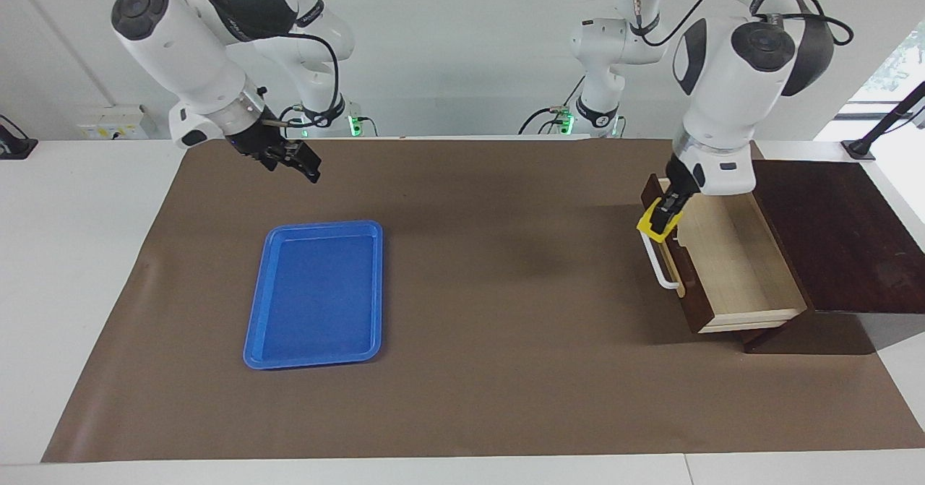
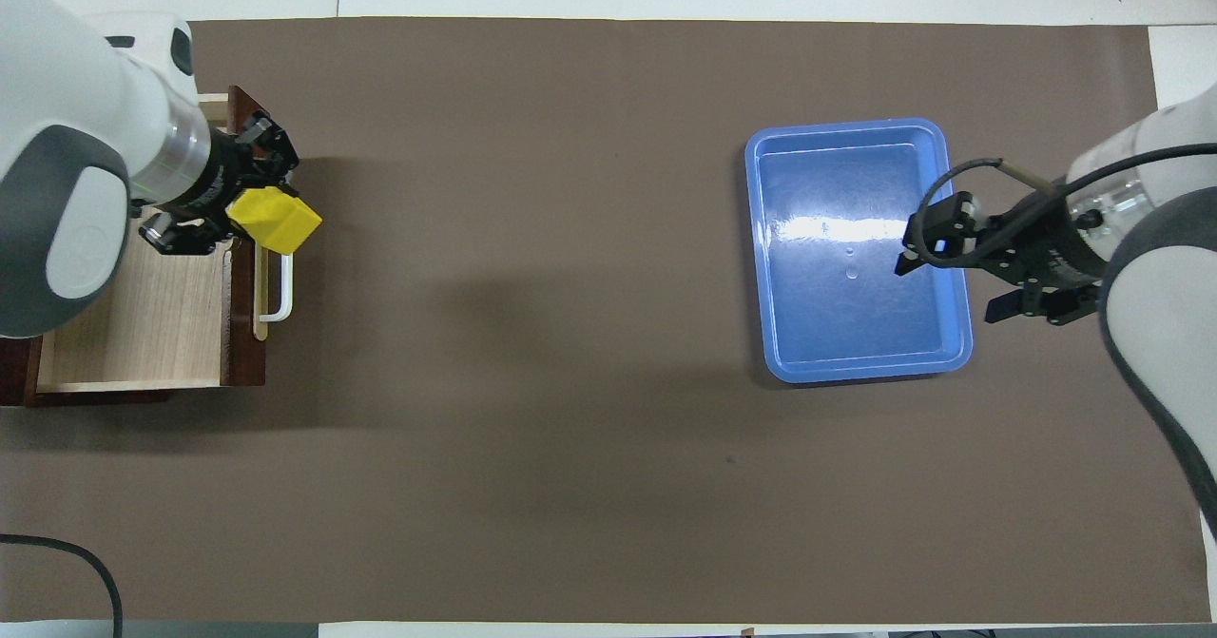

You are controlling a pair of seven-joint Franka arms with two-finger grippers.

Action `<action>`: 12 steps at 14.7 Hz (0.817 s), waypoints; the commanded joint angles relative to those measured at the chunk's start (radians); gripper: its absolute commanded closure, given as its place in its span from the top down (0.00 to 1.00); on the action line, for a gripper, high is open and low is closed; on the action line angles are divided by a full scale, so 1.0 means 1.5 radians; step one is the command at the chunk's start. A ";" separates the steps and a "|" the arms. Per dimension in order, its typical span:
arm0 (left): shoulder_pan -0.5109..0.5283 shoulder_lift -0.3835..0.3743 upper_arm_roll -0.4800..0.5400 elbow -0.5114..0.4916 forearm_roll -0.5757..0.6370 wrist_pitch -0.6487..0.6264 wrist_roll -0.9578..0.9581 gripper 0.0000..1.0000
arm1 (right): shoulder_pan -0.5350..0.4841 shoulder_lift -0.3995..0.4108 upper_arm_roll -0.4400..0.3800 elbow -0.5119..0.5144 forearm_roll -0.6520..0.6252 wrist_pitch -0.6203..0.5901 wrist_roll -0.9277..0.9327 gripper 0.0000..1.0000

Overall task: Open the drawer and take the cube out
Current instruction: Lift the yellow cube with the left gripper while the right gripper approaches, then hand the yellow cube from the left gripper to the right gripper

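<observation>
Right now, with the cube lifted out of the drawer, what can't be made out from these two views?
- Right hand: fingers open or shut unclear in the facing view; in the overhead view it covers part of the blue tray.
- Cabinet: cut off by the edge in both views.
- Drawer interior: the end farther from the robots is hidden by the left arm in the overhead view.
- Cube: its gripped faces are hidden by the left hand.

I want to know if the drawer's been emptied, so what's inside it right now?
The drawer shows only its bare pale wood floor. The left gripper holds the yellow cube above the front edge. The arm covers the corner farthest from the robots in the overhead view.
</observation>
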 commanded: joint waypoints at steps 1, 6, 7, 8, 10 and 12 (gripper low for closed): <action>-0.040 0.008 0.009 0.011 -0.052 0.015 -0.194 0.00 | 0.032 0.023 0.001 -0.027 0.070 0.042 0.128 1.00; -0.120 0.000 0.008 -0.016 -0.056 0.072 -0.609 0.00 | 0.120 0.060 0.001 -0.090 0.223 0.168 0.306 1.00; -0.141 -0.002 0.007 -0.025 -0.056 0.074 -0.640 0.00 | 0.134 0.063 0.001 -0.100 0.253 0.195 0.337 1.00; -0.161 0.003 0.008 -0.029 -0.056 0.079 -0.661 0.00 | 0.147 0.063 0.001 -0.117 0.277 0.216 0.358 1.00; -0.197 0.017 0.010 -0.039 -0.053 0.099 -0.741 0.00 | 0.159 0.061 0.001 -0.147 0.337 0.257 0.379 1.00; -0.229 0.025 0.010 -0.055 -0.048 0.102 -0.778 0.00 | 0.160 0.069 0.001 -0.159 0.397 0.289 0.385 1.00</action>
